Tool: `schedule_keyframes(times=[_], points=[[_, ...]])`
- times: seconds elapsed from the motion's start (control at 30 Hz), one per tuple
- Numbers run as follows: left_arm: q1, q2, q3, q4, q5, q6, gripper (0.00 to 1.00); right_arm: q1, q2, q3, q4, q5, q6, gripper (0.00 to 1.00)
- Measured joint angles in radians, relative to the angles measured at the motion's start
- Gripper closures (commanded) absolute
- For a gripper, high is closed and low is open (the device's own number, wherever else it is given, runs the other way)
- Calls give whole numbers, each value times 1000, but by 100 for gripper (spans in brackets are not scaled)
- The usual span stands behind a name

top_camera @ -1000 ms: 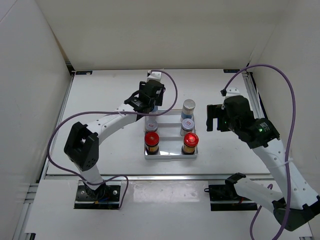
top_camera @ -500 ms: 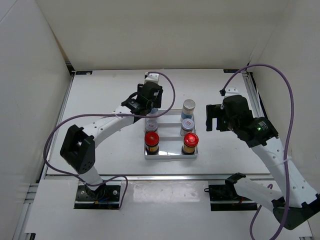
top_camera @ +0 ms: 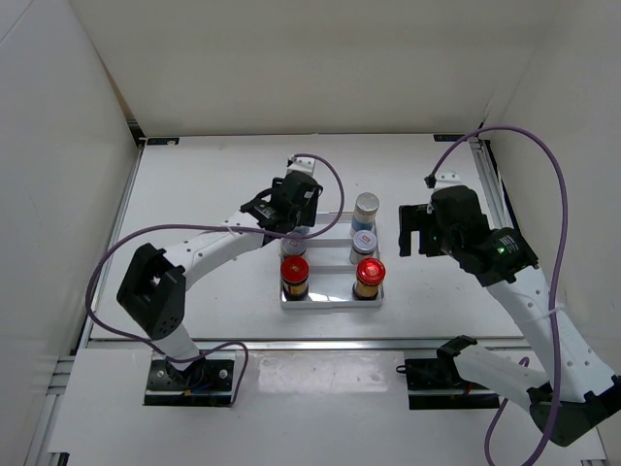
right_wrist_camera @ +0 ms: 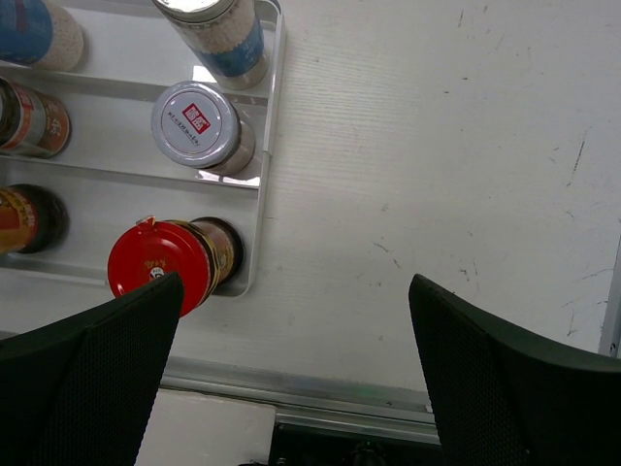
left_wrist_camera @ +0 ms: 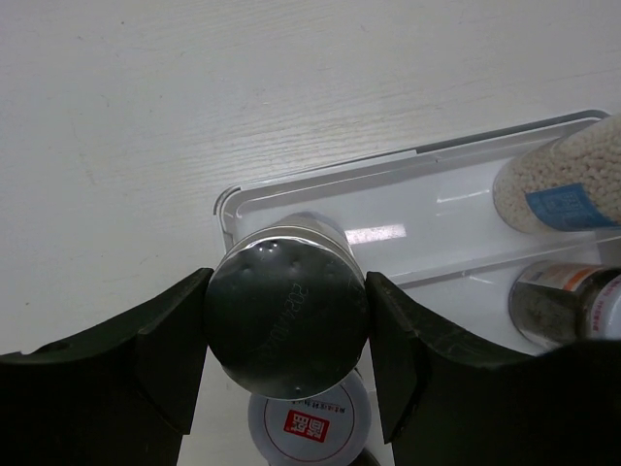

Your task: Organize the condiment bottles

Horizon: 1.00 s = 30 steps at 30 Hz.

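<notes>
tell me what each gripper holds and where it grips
Left gripper clamps the silver-capped bottle by its cap; right gripper is open, holding nothing.

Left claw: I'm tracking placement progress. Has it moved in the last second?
Yes. The left claw, holding a silver-capped bottle, shifted toward the white tray's far-left corner.

Top view: left hand [top_camera: 293, 214] conceals the silver-capped bottle [left_wrist_camera: 286, 316] it grips at the tray's [top_camera: 331, 304] far-left compartment; wrist view shows only its cap.

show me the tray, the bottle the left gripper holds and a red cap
tray [top_camera: 330, 304]: top view, near rim
held bottle [left_wrist_camera: 286, 306]: left wrist view, silver cap
red cap [right_wrist_camera: 152, 264]: right wrist view, cap top
</notes>
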State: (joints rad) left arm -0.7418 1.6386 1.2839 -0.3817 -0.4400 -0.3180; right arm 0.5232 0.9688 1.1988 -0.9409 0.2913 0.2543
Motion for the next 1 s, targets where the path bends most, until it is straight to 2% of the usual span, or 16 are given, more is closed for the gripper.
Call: schedule_keyframes(times=[0.03,0.13,0.17,0.2,0.37,0.5,0.63,0.77,1.0], points=[[0,10,4,0,-3,5,64,0,0,0,0,0,0,0],[0,52,31,3,-18,18,26,0,-2,-4,0,0,1,0],[0,60,41,0,-25,19,7,0,-3,-5,0,0,4,0],[0,68,49,-3,-33,27,0,0,-5,-5,0,0,5,0],[0,75,83,-21,-76,27,0,0,-14,-4,-9,3,24,0],[-4,72,190,-64,-111,67,0,0,-9,3,-45,15,35,0],[-15,-15,264,-62,-132,145,0,0,-13,17,-59,37,54,0],[-25,-245,206,-47,-177,234,0,0,-52,23,-63,61,85,0],[-14,-836,-190,-25,-321,304,0,0,-91,29,-68,89,133,0]])
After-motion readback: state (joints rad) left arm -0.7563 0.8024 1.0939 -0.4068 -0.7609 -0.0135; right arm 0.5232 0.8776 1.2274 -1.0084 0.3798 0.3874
